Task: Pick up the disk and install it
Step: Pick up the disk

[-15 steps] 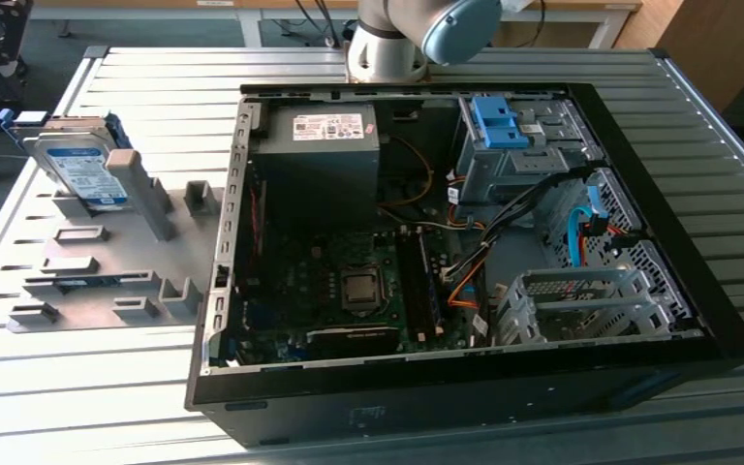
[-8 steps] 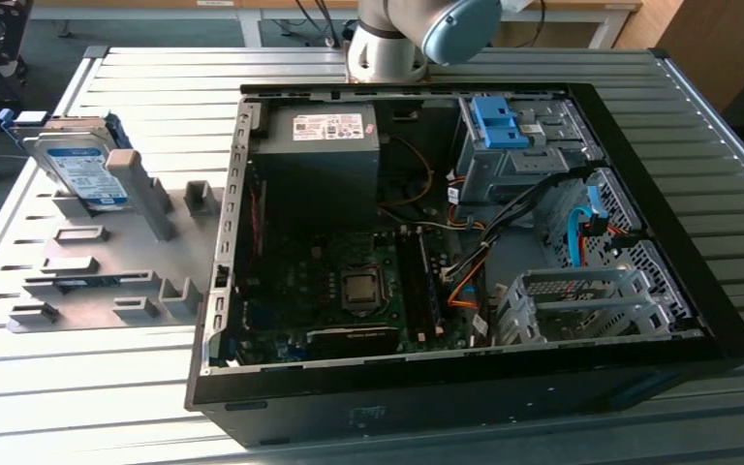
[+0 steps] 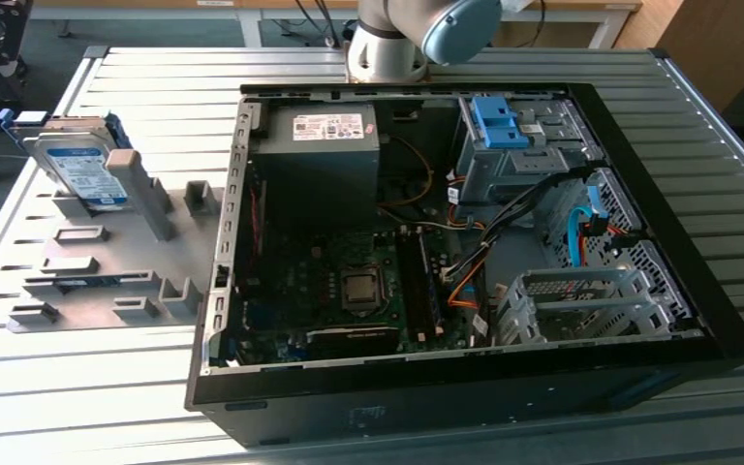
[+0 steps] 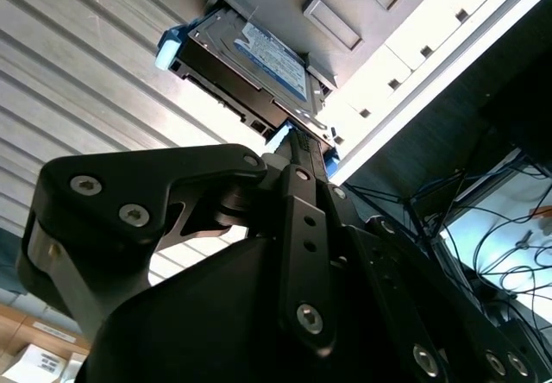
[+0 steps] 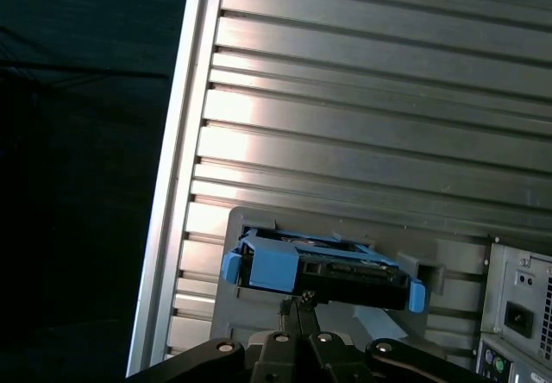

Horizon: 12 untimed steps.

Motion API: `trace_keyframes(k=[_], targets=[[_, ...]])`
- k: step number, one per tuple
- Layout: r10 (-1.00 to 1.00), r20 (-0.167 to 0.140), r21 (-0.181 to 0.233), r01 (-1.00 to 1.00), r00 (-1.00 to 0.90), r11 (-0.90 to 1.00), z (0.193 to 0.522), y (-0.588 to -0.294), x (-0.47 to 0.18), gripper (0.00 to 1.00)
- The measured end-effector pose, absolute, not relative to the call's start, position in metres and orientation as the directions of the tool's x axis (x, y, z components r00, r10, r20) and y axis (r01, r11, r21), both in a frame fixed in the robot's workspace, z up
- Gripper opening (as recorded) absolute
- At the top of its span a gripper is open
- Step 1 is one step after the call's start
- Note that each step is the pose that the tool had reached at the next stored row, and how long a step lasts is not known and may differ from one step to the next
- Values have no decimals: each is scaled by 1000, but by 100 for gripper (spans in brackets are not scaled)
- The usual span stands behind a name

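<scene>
The disk [image 3: 77,163], a silver drive with a white-and-blue label and blue rails, stands on edge, tilted, in a slot at the far end of a grey fixture plate [image 3: 101,276] on the exterior view's left. Both wrist views show it some way beyond the fingertips: its labelled face [image 4: 263,53] in the second wrist view, its blue-framed end [image 5: 319,271] in the first wrist view. My gripper [image 5: 302,300] is black, its fingers closed together with nothing between them, and its tip [image 4: 293,134] is aimed toward the disk without touching it.
An open black computer case [image 3: 721,329] lies in the middle of the ribbed metal table [image 3: 734,174]. Inside are a grey power supply [image 3: 326,136], a bare blue bracket [image 3: 499,121], loose cables [image 3: 476,276] and a metal drive cage [image 3: 585,302]. The arm's joint [image 3: 405,34] rises behind the case.
</scene>
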State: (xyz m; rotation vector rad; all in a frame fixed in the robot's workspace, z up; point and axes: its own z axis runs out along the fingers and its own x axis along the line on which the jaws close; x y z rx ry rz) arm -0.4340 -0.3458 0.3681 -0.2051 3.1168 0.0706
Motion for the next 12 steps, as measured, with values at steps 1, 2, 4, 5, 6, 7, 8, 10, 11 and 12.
trace_keyframes(k=[1, 2, 4, 5, 6, 7, 8, 10, 11, 12], targets=[[-131, -20, 44, -132, -991, 990, 368, -346, -434, 11], [-132, -20, 44, -133, -991, 990, 368, -346, -434, 11], [-134, -20, 44, -135, -991, 990, 368, -346, -434, 11], [-136, -20, 44, -136, -991, 990, 368, -346, -434, 11], [-137, -20, 44, -138, -990, 989, 368, -346, -434, 11], [-139, -20, 44, -140, -990, 989, 368, -346, -434, 11], [-141, -20, 44, -142, -990, 989, 368, -346, -434, 11], [-145, -20, 44, -146, -989, 988, 368, -346, -434, 11], [-147, -20, 44, -148, -989, 988, 368, -346, -434, 11], [-149, -20, 44, -150, -989, 988, 368, -346, -434, 11]])
